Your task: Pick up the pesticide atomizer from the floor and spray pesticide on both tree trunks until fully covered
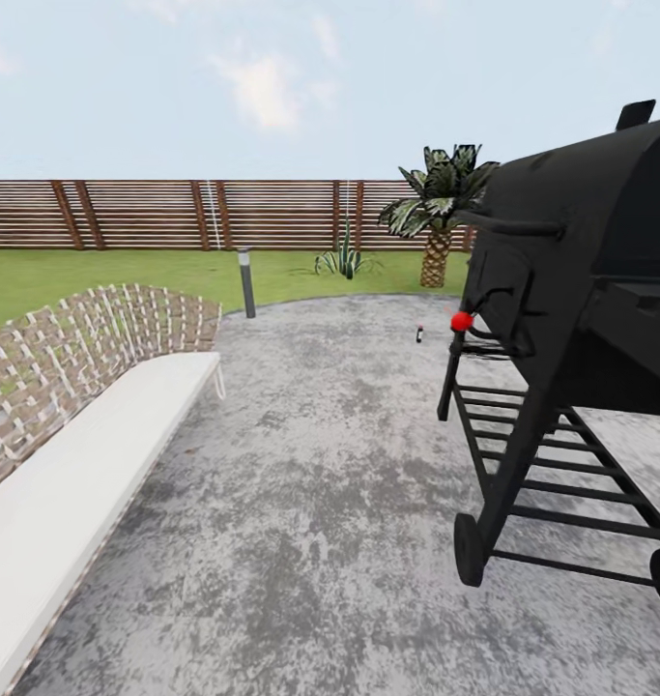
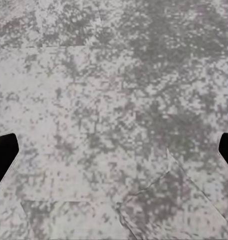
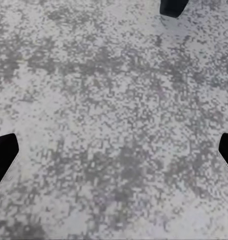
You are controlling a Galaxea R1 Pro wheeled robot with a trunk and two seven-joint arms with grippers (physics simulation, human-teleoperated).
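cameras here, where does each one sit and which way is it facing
Head view: on the robot's head, facing forward across the stone patio toward grass and fence, bench left, black grill right; no body part to point at.
Left wrist view: facing down at patio; dark fingers at both edges.
Right wrist view: same, fingers apart.
Shared: the speckled patio.
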